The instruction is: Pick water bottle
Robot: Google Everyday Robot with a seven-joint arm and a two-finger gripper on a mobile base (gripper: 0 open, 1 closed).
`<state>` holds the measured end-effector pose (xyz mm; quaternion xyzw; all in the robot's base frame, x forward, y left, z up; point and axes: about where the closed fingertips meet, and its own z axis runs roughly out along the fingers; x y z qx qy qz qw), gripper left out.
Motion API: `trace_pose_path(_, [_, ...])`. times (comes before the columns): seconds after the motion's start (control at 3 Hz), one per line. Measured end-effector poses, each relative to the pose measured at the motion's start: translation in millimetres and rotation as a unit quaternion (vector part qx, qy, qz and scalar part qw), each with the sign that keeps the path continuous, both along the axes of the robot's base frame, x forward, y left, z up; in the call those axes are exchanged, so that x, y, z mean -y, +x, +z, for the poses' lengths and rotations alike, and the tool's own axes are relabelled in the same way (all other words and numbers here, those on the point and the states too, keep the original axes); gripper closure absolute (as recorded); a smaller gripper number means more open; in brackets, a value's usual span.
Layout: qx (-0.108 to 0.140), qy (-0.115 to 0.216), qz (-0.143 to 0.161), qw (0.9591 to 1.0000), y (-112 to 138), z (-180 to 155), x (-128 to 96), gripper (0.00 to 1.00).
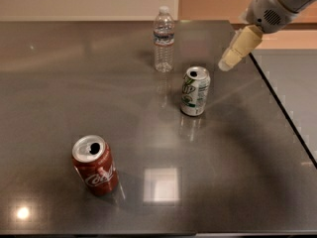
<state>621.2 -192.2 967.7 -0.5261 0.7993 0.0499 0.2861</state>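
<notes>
The water bottle (163, 39) is small, clear and ribbed, with a white cap and a blue-white label band. It stands upright at the back middle of the dark grey table (54, 93). My gripper (232, 57) is cream-coloured and hangs from the grey arm at the upper right. It is above the table near the right edge, to the right of the bottle and apart from it. It holds nothing that I can see.
A green-white soda can (194, 91) stands upright just in front of and right of the bottle, below-left of the gripper. A red cola can (95, 165) stands at the front left. The table's right edge (282, 110) runs diagonally under the arm.
</notes>
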Motion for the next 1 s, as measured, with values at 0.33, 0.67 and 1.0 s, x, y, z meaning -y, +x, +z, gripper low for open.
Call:
trace_pose_path(0.33, [-0.003, 0.026, -0.011, 0.9996, 39, -10, -20, 0.0])
trace_pose_path(0.67, [-0.008, 0.051, -0.018, 0.9985, 73, -17, -43, 0.0])
trace_pose_path(1.0, [0.001, 0.073, -0.019, 0.9972, 97, -18, -69, 0.0])
